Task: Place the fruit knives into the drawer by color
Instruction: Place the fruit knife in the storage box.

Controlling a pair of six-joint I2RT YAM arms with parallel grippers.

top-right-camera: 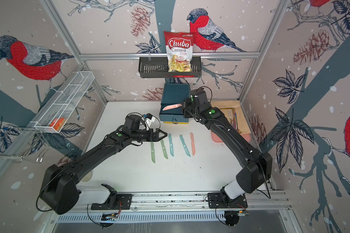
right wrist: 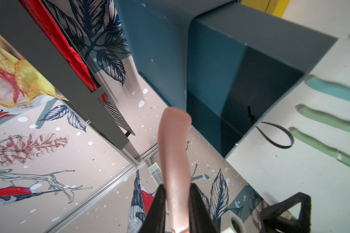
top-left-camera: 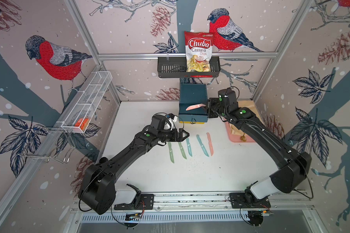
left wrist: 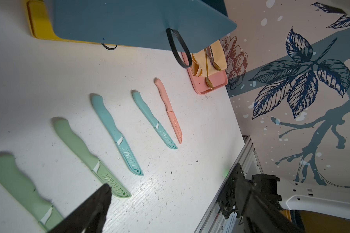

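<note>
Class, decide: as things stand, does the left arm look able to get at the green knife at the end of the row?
Probably yes: the left gripper hangs open close by, and the green knife lies uncovered on the table.

Right tool (top-right-camera: 182, 108) holds pink knife (top-right-camera: 171, 107) over open top drawer (top-right-camera: 170, 118).

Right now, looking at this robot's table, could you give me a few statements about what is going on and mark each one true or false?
1. The right gripper holds a pink knife at the pulled-out teal top drawer. True.
2. Six knives lie on the table. False: five lie there, namely two green knives, two teal knives and a second pink knife.
3. The left gripper is clamped on a green knife. False: it is open and holds nothing.
4. A cassava chips bag stands in the black wall basket. True.
</note>
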